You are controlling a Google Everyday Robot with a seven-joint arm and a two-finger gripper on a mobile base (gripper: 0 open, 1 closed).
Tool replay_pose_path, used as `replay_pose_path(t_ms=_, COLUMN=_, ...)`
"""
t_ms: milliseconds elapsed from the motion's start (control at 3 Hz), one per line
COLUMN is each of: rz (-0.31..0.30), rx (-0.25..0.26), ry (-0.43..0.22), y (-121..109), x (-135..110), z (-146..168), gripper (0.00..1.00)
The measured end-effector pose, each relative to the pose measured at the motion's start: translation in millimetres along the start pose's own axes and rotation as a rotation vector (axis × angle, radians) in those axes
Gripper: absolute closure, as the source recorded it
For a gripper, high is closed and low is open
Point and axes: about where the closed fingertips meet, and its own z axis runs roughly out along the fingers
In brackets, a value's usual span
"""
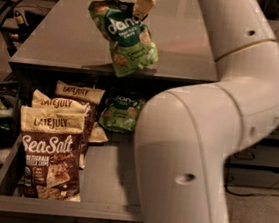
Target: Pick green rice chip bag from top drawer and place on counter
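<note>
The arm was bent sharply at the elbow, its forearm extending over the counter. The gripper was clamped on the upper edge of the green rice chip bag, which hung tilted.

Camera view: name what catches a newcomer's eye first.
The big white arm fills the right foreground. Above the counter, the gripper holds the green rice chip bag pinched by its top. Below, the open top drawer shows Late July bags at left.

"dang" on green bag in jaws; "LATE JULY", "Sea Salt" on brown bags
</note>
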Motion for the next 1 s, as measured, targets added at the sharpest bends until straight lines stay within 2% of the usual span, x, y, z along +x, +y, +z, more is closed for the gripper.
replay_pose_path(t_ms=333, rz=-0.008, rx=0.052, ry=0.015, y=-17, x=0, z=-4, gripper=1.00)
replay_pose_path(t_ms=667, rz=-0.019, rx=0.079, ry=0.029, y=-26, x=-1, z=1, gripper=1.00)
replay_pose_path(t_ms=1000, rz=-0.024, rx=0.074, ry=0.048, y=-28, x=-1, z=16, gripper=1.00)
